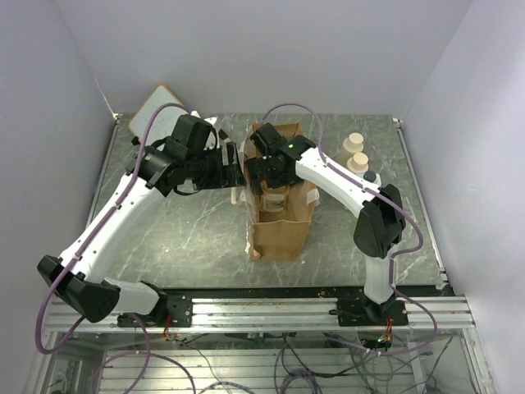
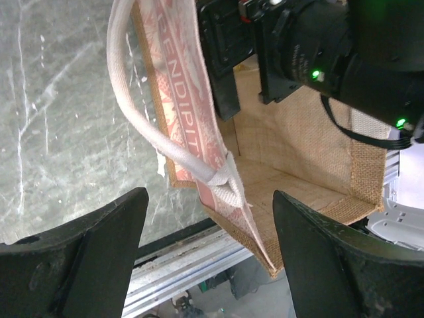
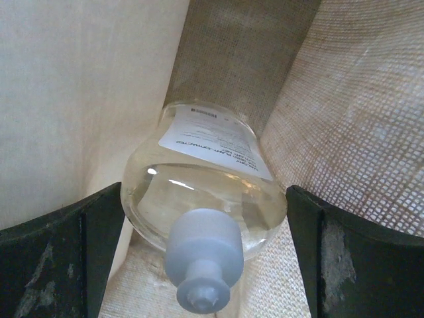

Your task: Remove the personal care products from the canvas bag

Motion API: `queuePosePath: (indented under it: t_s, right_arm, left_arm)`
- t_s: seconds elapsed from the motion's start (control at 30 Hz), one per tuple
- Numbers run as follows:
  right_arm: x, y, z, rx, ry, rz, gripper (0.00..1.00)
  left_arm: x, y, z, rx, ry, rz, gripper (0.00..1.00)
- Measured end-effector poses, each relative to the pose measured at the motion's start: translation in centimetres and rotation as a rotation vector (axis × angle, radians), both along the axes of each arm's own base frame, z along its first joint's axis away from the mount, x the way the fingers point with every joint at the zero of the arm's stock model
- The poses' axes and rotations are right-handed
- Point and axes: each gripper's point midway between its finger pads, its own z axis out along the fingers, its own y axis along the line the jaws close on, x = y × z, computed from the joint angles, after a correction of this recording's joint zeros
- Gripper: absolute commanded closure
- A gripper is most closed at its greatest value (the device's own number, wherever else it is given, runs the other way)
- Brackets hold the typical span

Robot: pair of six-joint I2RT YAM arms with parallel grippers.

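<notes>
The tan canvas bag (image 1: pixel 279 226) stands upright mid-table with its mouth open. My right gripper (image 1: pixel 275 179) reaches down inside it. In the right wrist view its jaws (image 3: pixel 204 187) are open wide on either side of a translucent yellowish bottle (image 3: pixel 199 199) with a pale bluish cap, which leans in a bag corner. The fingers stand very close to its shoulders. My left gripper (image 1: pixel 238 171) is open at the bag's left wall. In its wrist view (image 2: pixel 209 192) the wall's rim and cream handle strap (image 2: pixel 152 132) lie between the fingers. Three bottles stand on the table at the back right: two beige-capped (image 1: pixel 354 144) (image 1: pixel 358 162) and one black-capped (image 1: pixel 371 176).
A wood-framed whiteboard (image 1: pixel 156 111) leans at the back left corner. The right arm's wrist (image 2: pixel 318 46) fills the bag's mouth in the left wrist view. The metal rail (image 1: pixel 262 308) runs along the table's near edge.
</notes>
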Motion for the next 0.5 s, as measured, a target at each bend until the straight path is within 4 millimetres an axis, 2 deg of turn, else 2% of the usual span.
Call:
queuePosePath:
  t_s: [0.1, 0.37, 0.5]
  right_arm:
    - [-0.4, -0.1, 0.1, -0.006, 0.023, 0.055, 0.0]
    - [0.1, -0.1, 2.0, 0.012, 0.009, 0.176, 0.0]
    - [0.6, 0.2, 4.2, 0.078, -0.037, 0.236, 0.0]
  left_arm:
    - [-0.6, 0.4, -0.7, -0.002, 0.02, 0.018, 0.13]
    - [-0.6, 0.6, 0.2, -0.008, -0.002, 0.029, 0.13]
    - [-0.4, 0.8, 0.7, -0.005, -0.015, 0.034, 0.13]
